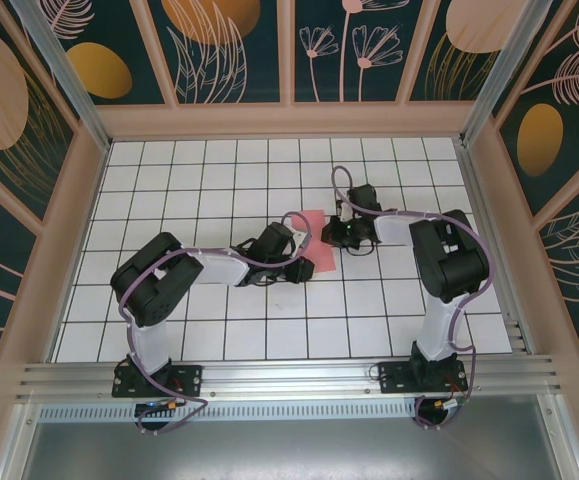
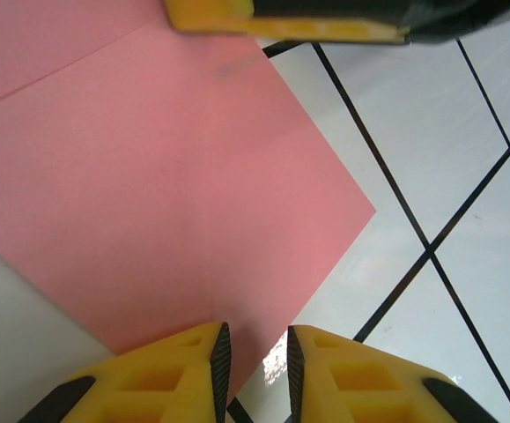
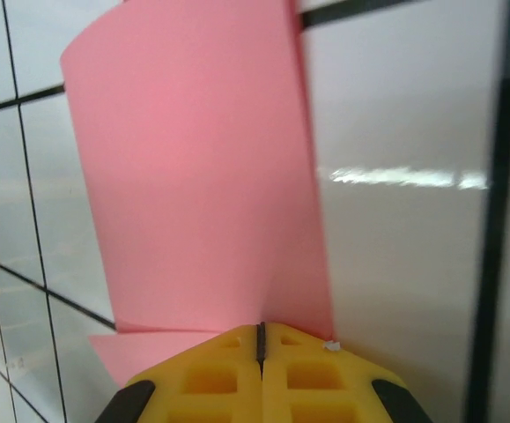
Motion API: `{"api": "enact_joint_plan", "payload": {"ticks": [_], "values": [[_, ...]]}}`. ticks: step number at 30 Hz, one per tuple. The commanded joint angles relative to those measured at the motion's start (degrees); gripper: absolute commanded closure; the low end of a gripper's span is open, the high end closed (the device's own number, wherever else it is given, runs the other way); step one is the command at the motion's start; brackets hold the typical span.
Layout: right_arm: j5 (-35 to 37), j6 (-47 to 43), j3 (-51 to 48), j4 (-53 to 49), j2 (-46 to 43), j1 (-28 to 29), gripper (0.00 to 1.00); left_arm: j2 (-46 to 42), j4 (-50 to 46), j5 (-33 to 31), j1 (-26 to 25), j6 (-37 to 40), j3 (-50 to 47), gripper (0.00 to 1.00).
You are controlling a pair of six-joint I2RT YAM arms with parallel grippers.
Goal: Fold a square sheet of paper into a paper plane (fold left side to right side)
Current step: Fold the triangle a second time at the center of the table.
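**Top external.** Both arms reach to the middle of the white, black-gridded table [image 1: 169, 200]. A thin salmon-pink square sheet of paper [image 1: 315, 220] lies between the two heads. The left gripper [image 1: 307, 268] is at its near edge and the right gripper [image 1: 332, 235] is at its right side. Jaw states cannot be read at this range, and part of the sheet is hidden by the heads.

**Left wrist.** The yellow fingertips of the left gripper [image 2: 255, 374] stand apart by a narrow slot, with bright table [image 2: 466, 176] showing through it, so they are released. The sheet [image 2: 149, 176] spreads flat ahead of the jaws, with a faint crease crossing its far left. Its near edge runs right up to the slot. I cannot tell whether it touches the tips. A yellow finger of the right gripper [image 2: 281, 25] sits over the sheet's far edge.

**Right wrist.** The right gripper [image 3: 260, 344] has its tips pressed together with only a seam line between them, clenched on the sheet's edge. From the seam the sheet [image 3: 193, 176] rises and curls away over the table [image 3: 395, 264]. A second pink layer shows just left of and below the jaws. This lift shows in neither other view.
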Motion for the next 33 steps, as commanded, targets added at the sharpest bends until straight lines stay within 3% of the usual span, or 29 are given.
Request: {"api": "enact_joint_plan", "payload": {"ticks": [1, 18, 25, 29, 33], "values": [[7.04, -1.67, 1.05, -0.55, 1.99, -2.88, 0.96, -0.01, -8.43, 0.54, -0.21, -0.7, -2.95, 0.72], [5.12, -0.87, -0.76, 1.12, 2.62, -2.05, 0.96, -6.61, -8.47, 1.16, -0.21, -2.1, -9.45, 0.72], [4.71, -0.57, -0.72, 1.14, 2.13, -1.31, 0.96, -13.97, -9.6, 2.2, 1.62, -1.74, -9.21, 0.7], [4.5, -0.44, -0.45, 1.17, 1.98, -0.92, 0.96, -13.87, -11.29, 3.35, 2.6, 0.62, -4.73, 0.69], [4.44, -0.25, -0.29, 1.29, 1.98, -0.63, 0.96, -8.18, -11.99, 6.48, 2.6, 2.24, 2.15, 0.7]]}}
